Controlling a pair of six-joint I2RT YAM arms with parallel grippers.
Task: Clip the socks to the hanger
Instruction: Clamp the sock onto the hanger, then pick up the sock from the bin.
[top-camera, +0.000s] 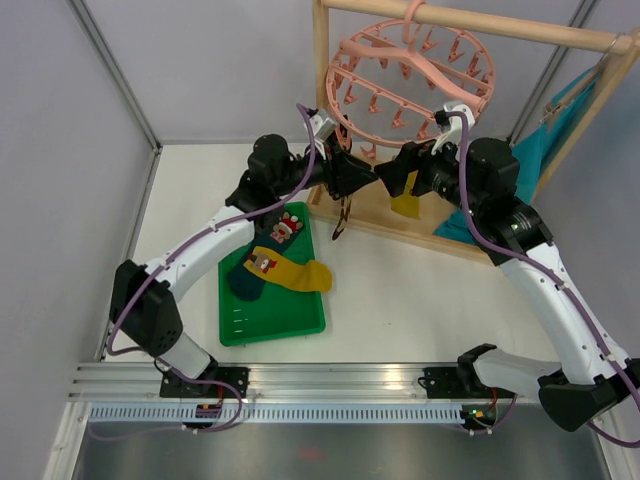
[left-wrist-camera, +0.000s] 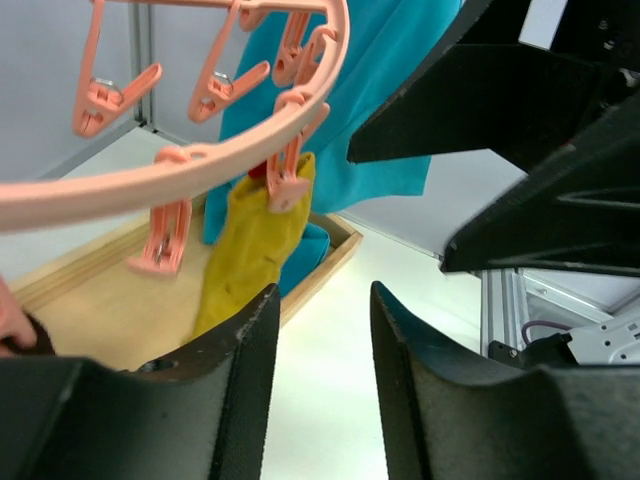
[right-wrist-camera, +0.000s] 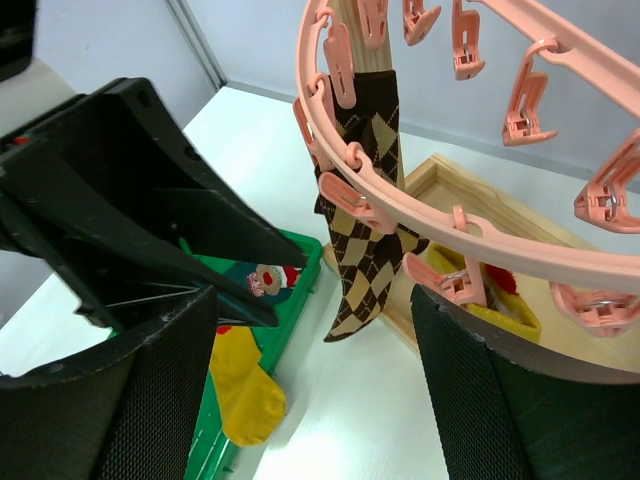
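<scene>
1. The mustard sock (left-wrist-camera: 250, 250) hung clipped to the hanger (left-wrist-camera: 200, 168), just beyond the left gripper (left-wrist-camera: 320, 300), whose jaws stood apart, empty.
2. The argyle sock (right-wrist-camera: 365, 240) hung clipped ahead of the right gripper (right-wrist-camera: 312, 300), likewise spread and empty.
3. The left arm (top-camera: 200, 250) and right arm (top-camera: 545, 288) stretched forward, wrists close together beneath the hanger's near rim.

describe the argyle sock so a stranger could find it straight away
At the back of the table, a wooden rack carries a round pink hanger. Two socks hang from the hanger's near rim. The argyle sock is the left one from above: brown-and-tan diamonds, unlike the plain mustard sock beside it.
</scene>
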